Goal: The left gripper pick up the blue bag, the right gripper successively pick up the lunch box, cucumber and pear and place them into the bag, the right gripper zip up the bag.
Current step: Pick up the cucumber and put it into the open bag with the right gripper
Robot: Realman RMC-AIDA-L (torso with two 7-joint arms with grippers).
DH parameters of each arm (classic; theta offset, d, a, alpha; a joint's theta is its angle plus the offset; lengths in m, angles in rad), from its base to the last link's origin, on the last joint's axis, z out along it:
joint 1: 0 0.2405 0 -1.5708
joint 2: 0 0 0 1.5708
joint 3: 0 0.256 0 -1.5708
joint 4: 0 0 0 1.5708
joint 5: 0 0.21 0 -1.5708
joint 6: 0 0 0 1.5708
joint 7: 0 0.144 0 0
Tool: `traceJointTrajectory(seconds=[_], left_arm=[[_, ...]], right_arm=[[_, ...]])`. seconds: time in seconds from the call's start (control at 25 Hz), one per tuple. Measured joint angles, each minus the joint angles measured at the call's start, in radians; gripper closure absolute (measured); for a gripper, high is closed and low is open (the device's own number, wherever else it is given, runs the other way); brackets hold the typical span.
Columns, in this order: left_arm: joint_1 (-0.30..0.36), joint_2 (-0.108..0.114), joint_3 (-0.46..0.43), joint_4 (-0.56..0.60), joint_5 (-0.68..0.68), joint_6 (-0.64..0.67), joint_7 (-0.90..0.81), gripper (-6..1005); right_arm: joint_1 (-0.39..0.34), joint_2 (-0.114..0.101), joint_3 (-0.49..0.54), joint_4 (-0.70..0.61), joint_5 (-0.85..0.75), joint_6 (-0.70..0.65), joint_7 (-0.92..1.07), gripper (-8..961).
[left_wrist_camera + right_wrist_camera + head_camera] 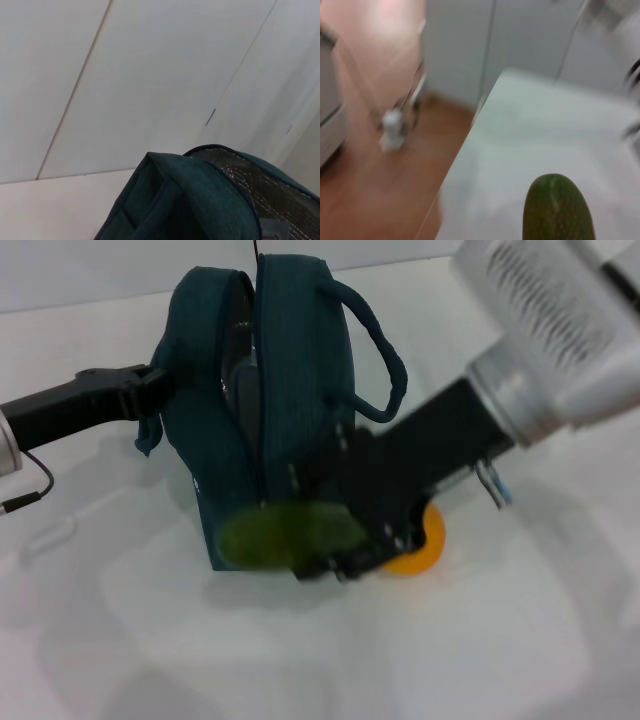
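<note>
Right gripper (335, 550) clamps blurred, seemingly smooth green cucumber (285, 537); left gripper (150, 380) pinches boxy fabric blue bag (270, 390).

White table (150, 640), wooden floor (380, 200).

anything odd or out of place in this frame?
Nothing stands out. The left end effector holds the blue bag open; the right end effector carries the cucumber beside it; the pear sits on the table.

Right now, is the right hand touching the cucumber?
Touching. The head view shows the right hand closed around the cucumber, carried beside the blue bag.
</note>
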Motion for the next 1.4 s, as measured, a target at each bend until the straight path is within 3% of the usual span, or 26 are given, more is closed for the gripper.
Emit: traceJointTrajectory(seconds=[0.32, 0.48, 0.8, 1.24, 1.4], left_arm=[[0.0, -0.001, 0.0, 0.0, 0.0, 0.008, 0.017, 941], [0.001, -0.003, 0.004, 0.0, 0.0, 0.012, 0.019, 941], [0.001, -0.003, 0.002, 0.006, -0.053, 0.106, 0.051, 940], [-0.004, -0.001, 0.005, 0.014, -0.085, 0.178, 0.049, 939], [-0.01, -0.001, 0.007, 0.014, -0.086, 0.18, 0.048, 939]], right_arm=[[-0.033, -0.001, 0.154, 0.068, 0.274, 0.058, -0.044, 405], [-0.026, -0.006, 0.251, 0.192, 0.41, 0.082, -0.052, 405], [0.02, -0.022, 0.47, 0.432, 0.55, 0.004, -0.049, 405], [0.109, -0.084, 0.517, 0.703, 0.564, 0.034, -0.043, 404], [0.128, -0.093, 0.509, 0.765, 0.54, 0.069, -0.047, 404]])
